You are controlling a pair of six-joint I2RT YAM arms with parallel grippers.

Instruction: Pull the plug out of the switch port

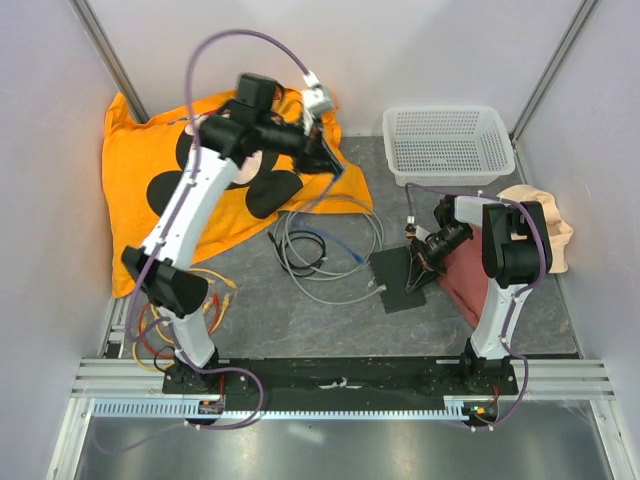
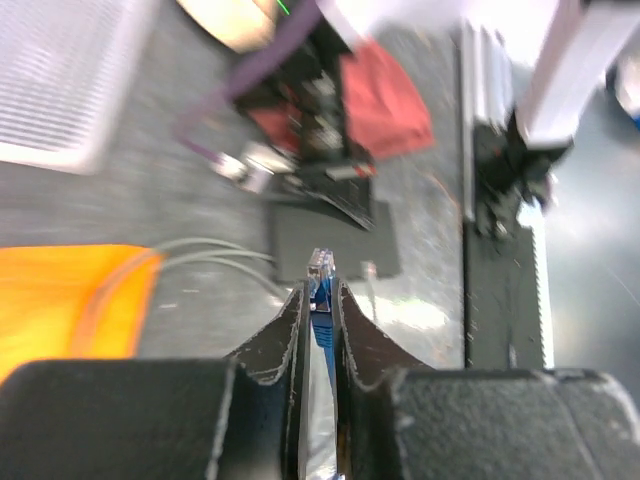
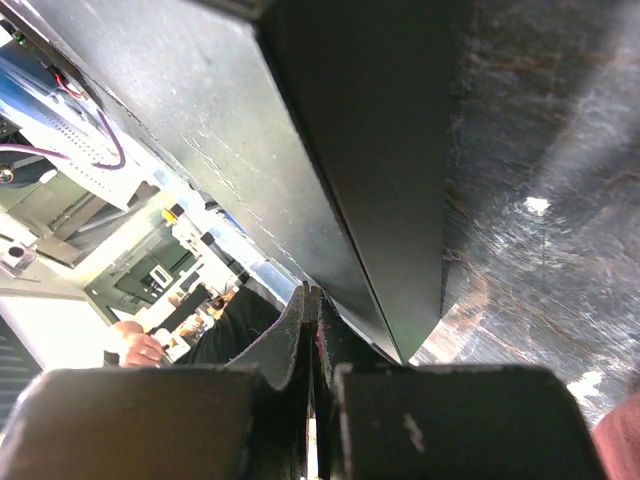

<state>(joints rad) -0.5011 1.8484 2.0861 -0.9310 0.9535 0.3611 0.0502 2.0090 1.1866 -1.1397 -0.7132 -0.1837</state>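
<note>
Fingers [image 2: 285,330] of the left gripper [image 2: 320,290] are closed on a plug [image 2: 320,266]. It is a clear connector, and its blue cable [image 2: 321,325] passes down between the 2 fingers. In the top view the left gripper [image 1: 333,163] is seen raised over the right edge of an orange cloth [image 1: 140,160] with a black paw print. The plug is held well apart from the switch [image 2: 335,240], so it is out of the port.

The right gripper [image 3: 312,297] is fully closed, its 2 fingers pressed together with nothing seen between them. Its tips are set against the top face of the switch [image 3: 330,150]. In the top view the right gripper [image 1: 415,267] is found at the far right part of the switch [image 1: 400,283].

The switch lies flat on the grey mat in front of the right arm, between a coil of grey cables [image 1: 325,250] on its left and a red cloth [image 1: 465,285] on its right. 1 pale connector [image 1: 374,287] is seen at the left edge of the switch; whether it sits in a port cannot be told.

Farther back, a white mesh basket [image 1: 445,145] stands by the wall, and a beige cloth [image 1: 558,225] lies beside the right arm. A bundle of coloured wires [image 1: 160,325] lies near the left arm's base.
</note>
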